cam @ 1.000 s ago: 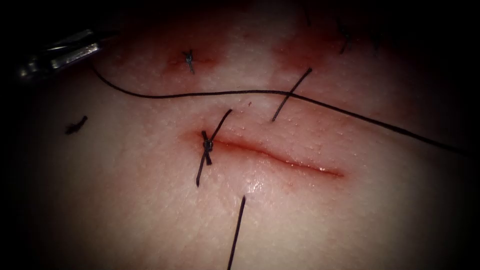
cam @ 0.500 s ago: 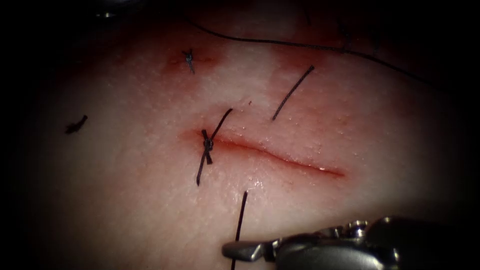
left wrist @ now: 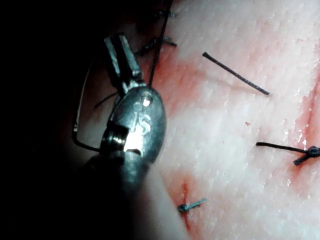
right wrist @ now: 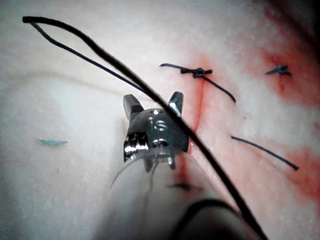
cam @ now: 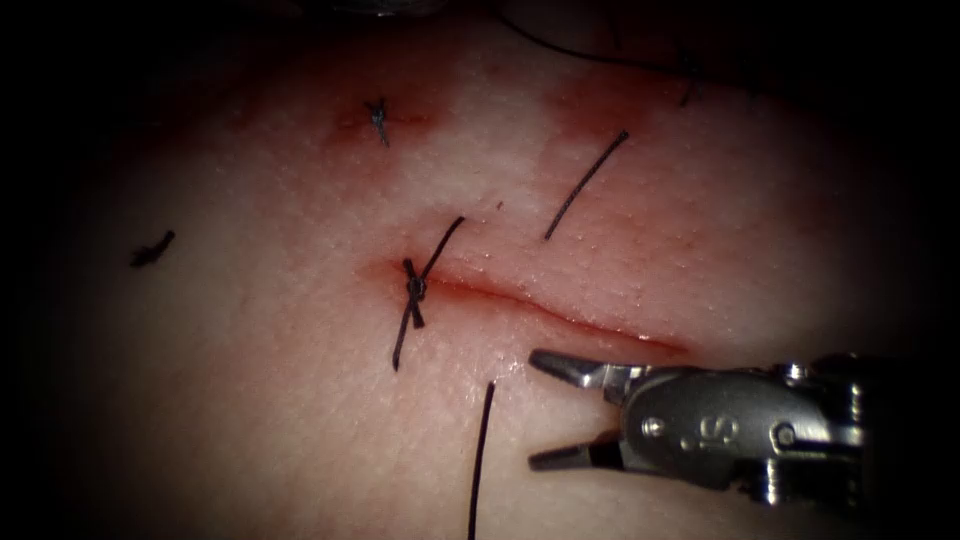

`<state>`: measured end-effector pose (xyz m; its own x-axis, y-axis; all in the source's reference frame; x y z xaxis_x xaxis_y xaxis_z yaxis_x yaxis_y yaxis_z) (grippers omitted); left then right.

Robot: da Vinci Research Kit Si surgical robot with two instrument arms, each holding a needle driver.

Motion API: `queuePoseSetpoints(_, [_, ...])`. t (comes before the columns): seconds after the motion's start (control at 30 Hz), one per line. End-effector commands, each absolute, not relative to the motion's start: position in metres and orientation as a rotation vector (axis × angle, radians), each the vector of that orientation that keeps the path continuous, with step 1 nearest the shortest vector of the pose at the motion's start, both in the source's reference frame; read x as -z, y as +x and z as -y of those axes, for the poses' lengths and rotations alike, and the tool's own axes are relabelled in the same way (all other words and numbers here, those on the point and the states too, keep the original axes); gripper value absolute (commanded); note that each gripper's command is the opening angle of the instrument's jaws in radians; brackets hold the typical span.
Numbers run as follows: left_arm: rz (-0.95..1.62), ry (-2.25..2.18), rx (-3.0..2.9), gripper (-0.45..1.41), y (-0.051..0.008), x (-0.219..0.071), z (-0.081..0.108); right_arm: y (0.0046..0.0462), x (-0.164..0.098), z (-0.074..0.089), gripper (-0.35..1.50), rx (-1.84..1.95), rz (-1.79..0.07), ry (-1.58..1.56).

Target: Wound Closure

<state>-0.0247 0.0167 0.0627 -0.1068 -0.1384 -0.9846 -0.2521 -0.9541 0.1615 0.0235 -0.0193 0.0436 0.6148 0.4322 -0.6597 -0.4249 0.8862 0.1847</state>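
**Open right tool just below the cut, gripping nothing**

Nearest in the endoscope view: the right tool [cam: 538, 410], in from the right, jaws spread wide and empty. Sits just below the right half of the cut [cam: 560, 318], upper jaw tip close to the cut's edge but apart from it. Just to its left, the long thread coming up out of the tissue, not touching either jaw.

Further back, at the cut's left end, a tied knot [cam: 413, 290] with two short tails. Beyond the cut, the short tail of the same thread, slanting up out of the tissue [cam: 250, 400], then a small older stitch [cam: 378, 120] in a patch of red fluid [cam: 590, 105]. At the far edge, the long thread [cam: 590, 58] crossing into the dark.

From the right wrist: same open jaws [right wrist: 152, 102] over pale tissue, the long thread [right wrist: 150, 92] looping across in front of them.

From the left wrist: the left tool [left wrist: 120, 50] with jaws slightly open over the dark margin. Thread [left wrist: 159, 47] just beside the jaws (gripped or merely passing, cannot tell). Alongside, a thin pale arc [left wrist: 77, 115], apparently the needle, clear of the tissue; no telling whether held.
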Motion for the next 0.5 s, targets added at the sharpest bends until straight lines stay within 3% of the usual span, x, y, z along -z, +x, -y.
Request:
queuePoseSetpoints(0.03, [-0.396,-2.028,-2.248,-0.23,-0.0251,-0.0642,-0.0162,0.0235,-0.0447,0.0192,0.79,-0.537,-0.735,-0.033])
queuePoseSetpoints(0.07, [-0.340,-1.984,-2.256,0.20,-0.0249,-0.0654,-0.0154,0.0232,-0.0449,0.0190,0.79,-0.558,-0.727,-0.051])
queuePoseSetpoints(0.13, [-0.264,-1.911,-2.264,0.52,-0.0244,-0.0670,-0.0142,0.0224,-0.0454,0.0185,0.77,-0.622,-0.740,-0.030])
queuePoseSetpoints(0.17, [-0.157,-1.838,-2.239,0.99,-0.0237,-0.0687,-0.0129,0.0219,-0.0457,0.0181,0.74,-0.690,-0.775,0.026])
queuePoseSetpoints(0.2, [-0.116,-1.804,-2.238,1.14,-0.0232,-0.0695,-0.0122,0.0217,-0.0459,0.0180,0.71,-0.736,-0.806,0.047])
queuePoseSetpoints(0.3, [-0.062,-1.743,-2.242,1.23,-0.0224,-0.0704,-0.0113,0.0214,-0.0465,0.0174,0.72,-0.896,-0.884,0.165])
queuePoseSetpoints(0.4, [0.033,-1.617,-2.270,1.35,-0.0201,-0.0708,-0.0099,0.0206,-0.0483,0.0153,1.16,-1.155,-0.979,0.339])
queuePoseSetpoints(0.5, [0.080,-1.562,-2.284,1.35,-0.0183,-0.0699,-0.0094,0.0199,-0.0505,0.0135,1.28,-1.297,-1.047,0.409])
